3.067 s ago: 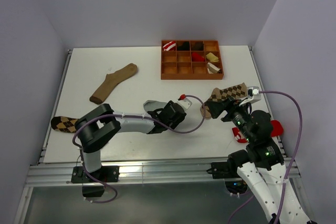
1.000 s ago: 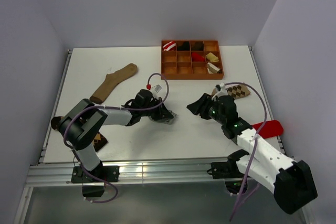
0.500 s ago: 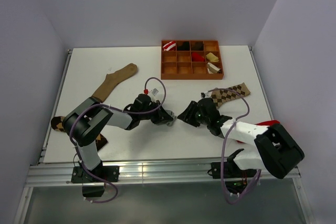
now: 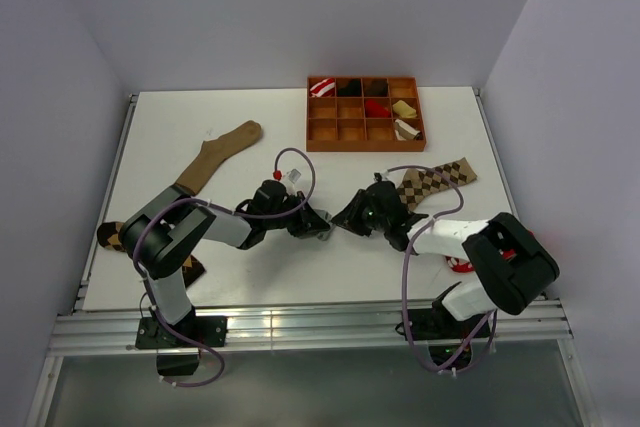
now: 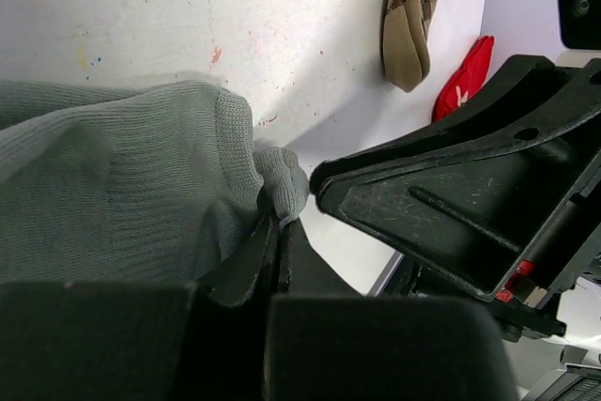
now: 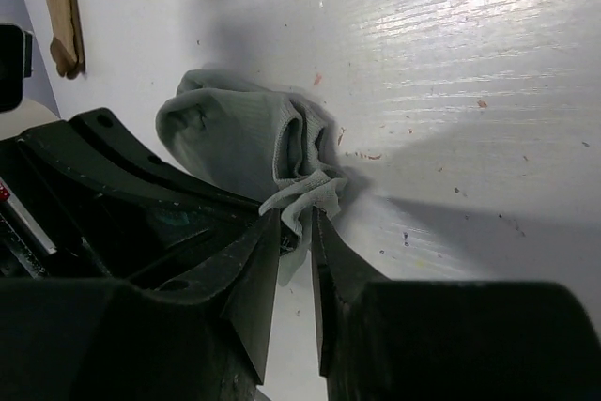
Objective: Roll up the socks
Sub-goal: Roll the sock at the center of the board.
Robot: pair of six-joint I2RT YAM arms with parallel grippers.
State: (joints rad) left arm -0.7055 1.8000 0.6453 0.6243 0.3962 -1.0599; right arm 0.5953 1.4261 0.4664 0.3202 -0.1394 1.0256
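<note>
On the white desk (image 4: 300, 162) my two pincers meet tip to tip, a little toward 6 o'clock from the middle. My left pincer (image 5: 280, 232) is pressed closed, with a fold of the grey sock (image 6: 235, 138) caught between its fingers. My right pincer (image 6: 296, 227) is drawn in to a thin slit, nipping a loose edge of the same sock. The grey sock is bunched into a lump resting on the desk, its short length running 9 to 3 between the pincers.

I count one wooden tray (image 4: 365, 148) at 12 o'clock, with twelve compartments, and five socks on the desk. One is a long tan sock (image 4: 215, 157) lying 7 to 1. Two are argyle: the lighter argyle sock (image 4: 438, 177) lies 8 to 2 beside my right arm, and the darker argyle sock (image 4: 122, 237) sits at 9 o'clock, half hidden under my left arm. The fourth is the one small grey sock, and the fifth is a red one partly under my right arm
</note>
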